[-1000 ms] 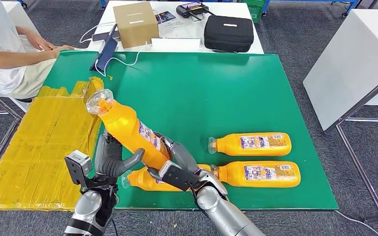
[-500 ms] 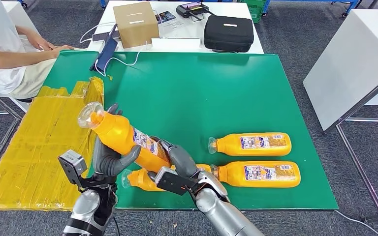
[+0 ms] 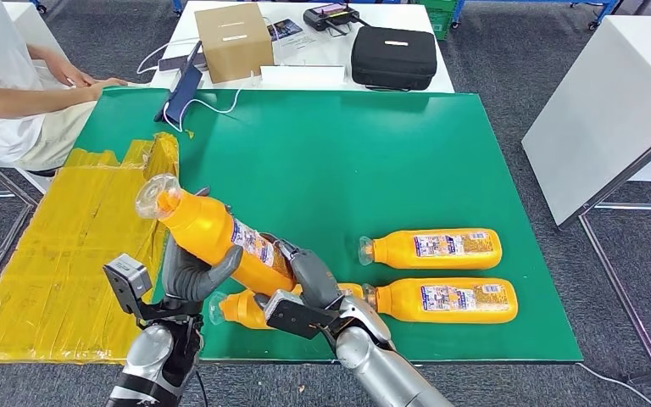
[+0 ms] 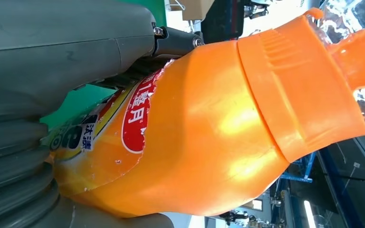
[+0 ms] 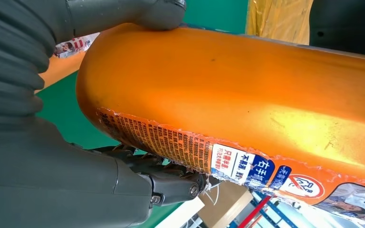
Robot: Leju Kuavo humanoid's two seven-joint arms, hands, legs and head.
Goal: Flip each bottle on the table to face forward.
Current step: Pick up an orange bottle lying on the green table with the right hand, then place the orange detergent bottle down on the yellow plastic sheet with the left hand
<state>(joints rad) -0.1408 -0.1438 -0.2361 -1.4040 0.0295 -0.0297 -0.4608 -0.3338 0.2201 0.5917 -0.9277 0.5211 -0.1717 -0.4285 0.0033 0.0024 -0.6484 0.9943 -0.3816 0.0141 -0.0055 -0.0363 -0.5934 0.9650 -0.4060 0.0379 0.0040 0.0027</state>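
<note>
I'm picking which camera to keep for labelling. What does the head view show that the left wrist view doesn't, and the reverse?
Head view alone: three bottles lying on the green table, the right hand and a seated person. Left wrist view alone: the red patch of the label close up. Both: the raised orange bottle held in the left hand.

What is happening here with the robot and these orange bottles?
The robot holds one orange bottle off the green table with both hands: the left hand around its middle, the right hand at its base end. The bottle is tilted, cap up and to the left. Three more bottles lie on the table near the front edge: two with labels up, a third partly hidden behind the hands.
</note>
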